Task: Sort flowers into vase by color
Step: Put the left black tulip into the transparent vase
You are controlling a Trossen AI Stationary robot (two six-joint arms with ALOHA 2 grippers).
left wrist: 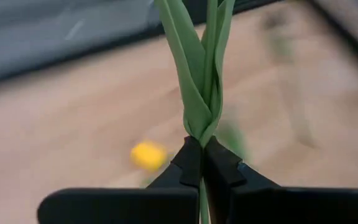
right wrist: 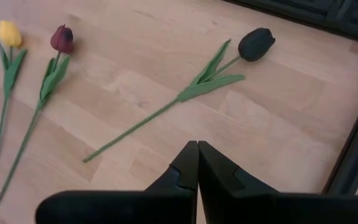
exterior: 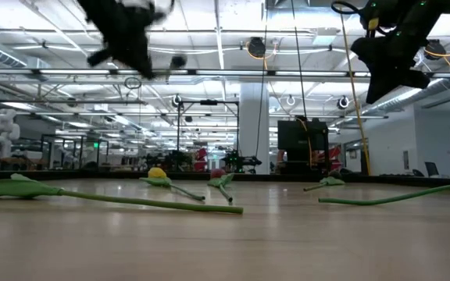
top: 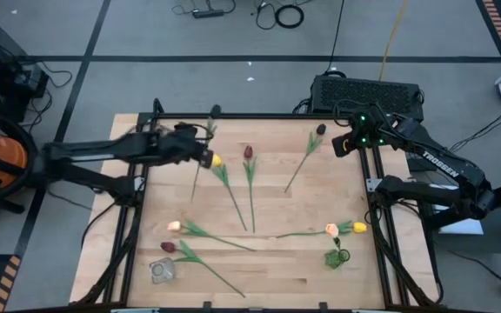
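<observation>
- left gripper pinches a tulip by its green stem and leaves (lifted above the table)
- right gripper closed, empty, at the far right edge

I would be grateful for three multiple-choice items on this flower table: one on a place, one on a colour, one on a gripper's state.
1. Where does the clear vase stand in the high view?
A. near the table's front left corner
B. at the back right corner
C. in the table's middle

2. What colour is the head of the tulip lying nearest the right gripper?
A. yellow
B. very dark, almost black
C. pale peach

3. What is the left gripper doing?
A. standing open over bare wood
B. shut on nothing
C. shut on a green tulip stem

Answers: 1 A, the vase sits by that corner; 2 B, the right wrist view shows a near-black head; 3 C, the left wrist view shows the fingers pinching stem and leaves.
</observation>
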